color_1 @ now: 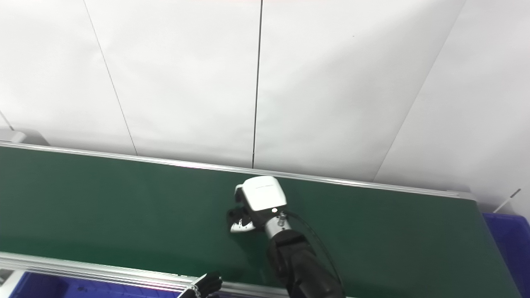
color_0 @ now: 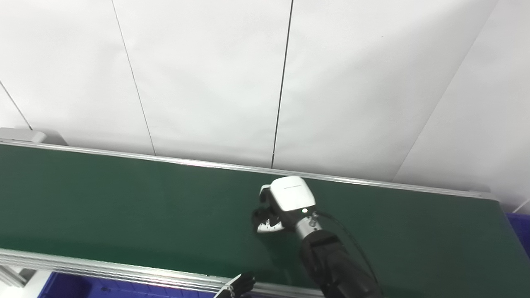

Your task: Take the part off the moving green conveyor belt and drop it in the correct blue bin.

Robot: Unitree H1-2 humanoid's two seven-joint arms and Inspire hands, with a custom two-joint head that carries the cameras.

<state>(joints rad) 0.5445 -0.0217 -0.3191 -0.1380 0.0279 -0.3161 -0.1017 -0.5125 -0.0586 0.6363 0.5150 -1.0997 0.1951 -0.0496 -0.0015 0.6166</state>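
Fingers: those of the right hand (color_0: 281, 205) curl down onto the belt; whether they grip a part already I cannot tell, because the back of the hand hides them.
Belt: the green belt (color_0: 124, 207) runs across the whole picture between two metal rails (color_0: 103, 269), in front of a white wall (color_0: 207, 74).
Bins: one blue bin (color_1: 507, 240) stands past the right end of the belt; another blue bin (color_0: 103, 287) lies under the near rail, bottom left.
Right arm: it comes from the bottom edge, dark forearm, white hand, near the middle of the belt.
Left hand: only dark fingertips of the left hand (color_0: 240, 285) show at the near rail; open or closed I cannot tell.
Part: I cannot make it out; the right hand may be hiding it.
Handling: it looks small, light and stiff, probably smooth plastic that can slip; I would pinch it across its narrow sides.
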